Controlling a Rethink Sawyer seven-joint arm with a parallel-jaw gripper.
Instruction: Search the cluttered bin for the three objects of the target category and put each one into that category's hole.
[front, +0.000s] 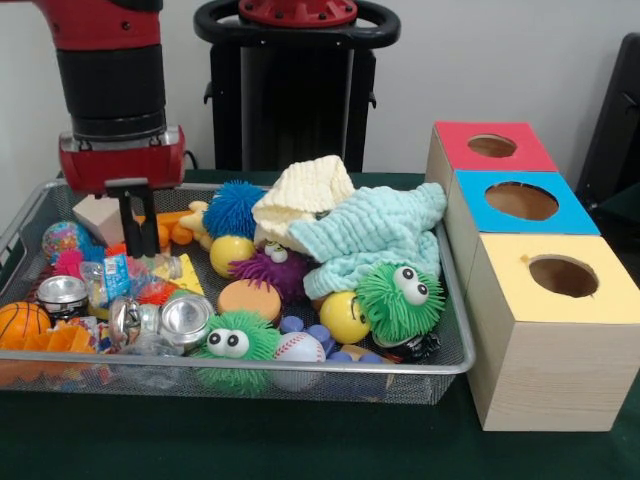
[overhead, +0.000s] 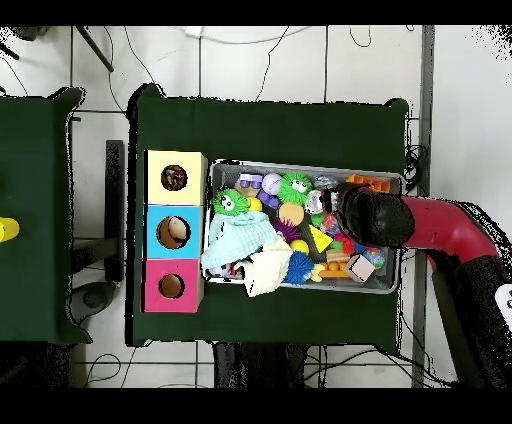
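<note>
A dark green cloth covered the desk (front: 300, 450). Behind it stood a plain pale wall (front: 500, 60). From overhead, the floor (overhead: 280, 60) was light tile with dark seams, loose cables (overhead: 255, 40) trailing across it, and a second green-topped desk (overhead: 35, 215) stood alongside.

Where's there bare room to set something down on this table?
Bare green table runs in front of the bin and the yellow box. In the overhead view, wide cloth lies beyond the bin's far rim. The bin itself is packed, densest under the claw.

Red arm (front: 110, 25) – black cylindrical wrist band, red end block – black fingers (front: 138, 225).
</note>
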